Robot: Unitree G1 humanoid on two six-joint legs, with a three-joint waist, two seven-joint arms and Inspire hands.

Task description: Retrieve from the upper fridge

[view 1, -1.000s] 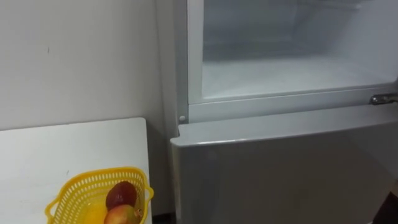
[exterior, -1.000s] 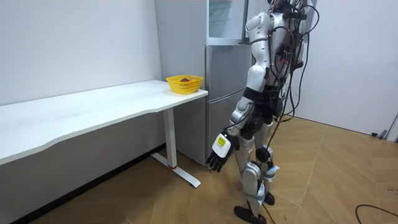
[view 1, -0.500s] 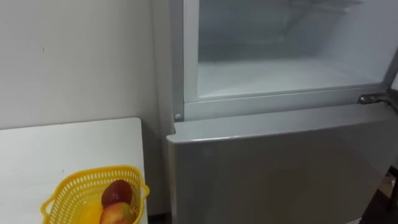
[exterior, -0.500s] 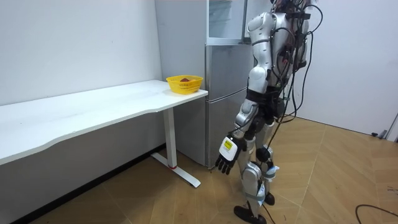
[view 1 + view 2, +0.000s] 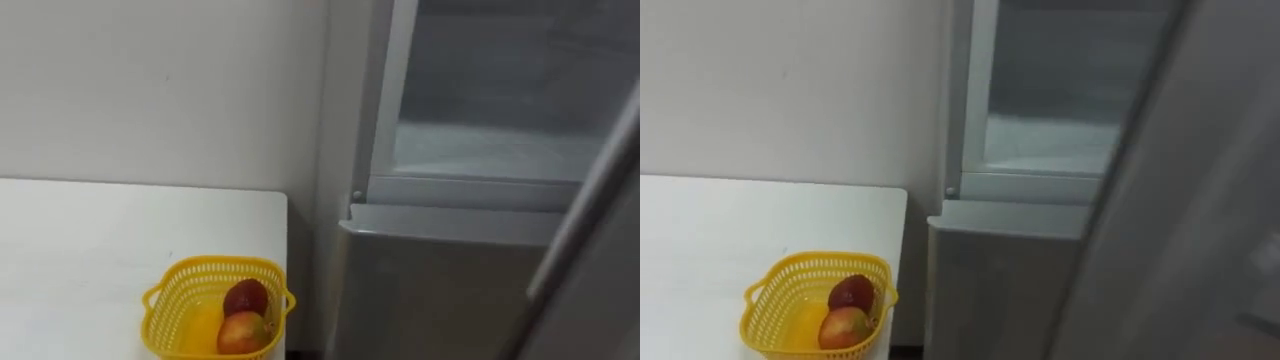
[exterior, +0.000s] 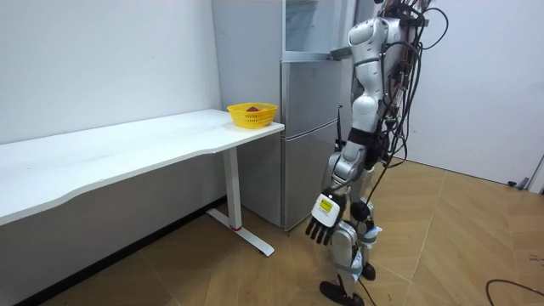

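- Upper compartment (image 5: 480, 150): the part of its white shelf that shows is bare, with no item on it. Its right side is hidden behind the door.
- Dark red fruit (image 5: 246, 297) and yellow-red fruit (image 5: 236, 331) lie touching in the yellow basket (image 5: 170, 310). The red one is the farther of the two.
- The basket sits at the near right corner of the white table (image 5: 70, 250), just left of the fridge.
- Judgement: these fruits are probably what was to be fetched. The pictures cannot confirm it.
- Upper door (image 5: 585, 215): its edge slants across the right of the opening. It is ajar, not against the frame.
- Lower door (image 5: 440, 300): shut, flush below the opening.
- Left hand (image 6: 323, 225): hangs low beside the knee with fingers loosely spread and pointing down. It holds nothing.
- The robot stands upright just in front of the fridge. The table is on the room view's left.
- Step in hand (judgement): the fetching looks done, with the shelf bare and the fruit in the basket. What remains is shutting the upper door.
- Next move calls for swinging the door leftward until it meets the frame along its whole edge. Nothing seen on the shelf blocks it.
- Check that the door seats squarely above the lower door.
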